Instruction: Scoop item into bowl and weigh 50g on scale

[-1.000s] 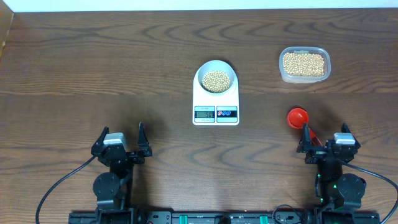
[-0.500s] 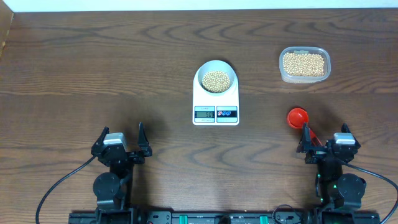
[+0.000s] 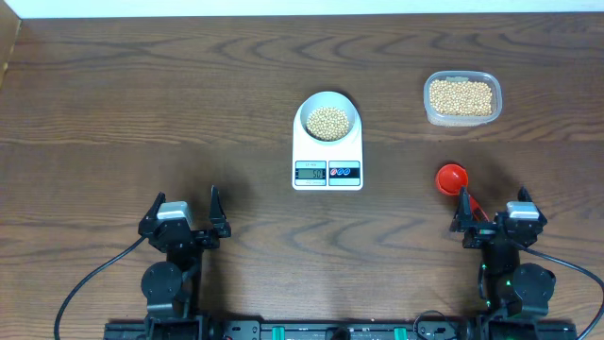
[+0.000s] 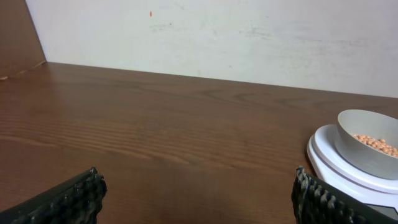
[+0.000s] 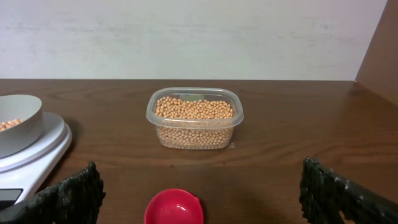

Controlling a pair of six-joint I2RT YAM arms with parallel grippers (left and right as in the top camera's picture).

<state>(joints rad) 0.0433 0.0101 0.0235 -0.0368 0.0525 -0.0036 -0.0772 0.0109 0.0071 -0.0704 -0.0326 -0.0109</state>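
Both arms sit parked at the near edge of the table (image 3: 142, 94). Your left gripper (image 3: 183, 206) has its fingers spread wide with nothing between them, and your right gripper (image 3: 493, 206) is spread just as wide and also grips nothing. The bowl (image 3: 352, 107) stands on the scale (image 3: 327, 151) in the middle of the table, with a heap of beans (image 3: 327, 123) already in it. The tub (image 3: 427, 111) of spare beans sits well off to the right. The red scoop (image 3: 451, 178) lies on the wood just ahead of your right gripper, its handle running back toward the fingers.

The scooping looks done, so this step is the reading. The display is too small to read here, so check it before you move anything. If it shows less than the target, close your right fingers squarely on the scoop handle and add only a few beans at a time. Tip from low over the bowl, and keep the scoop off the rim so the weight stays true. Keep the left arm clear of the scale.

Compared with a second ago, nothing has shifted: arms, scoop, bowl and tub are all where they were.
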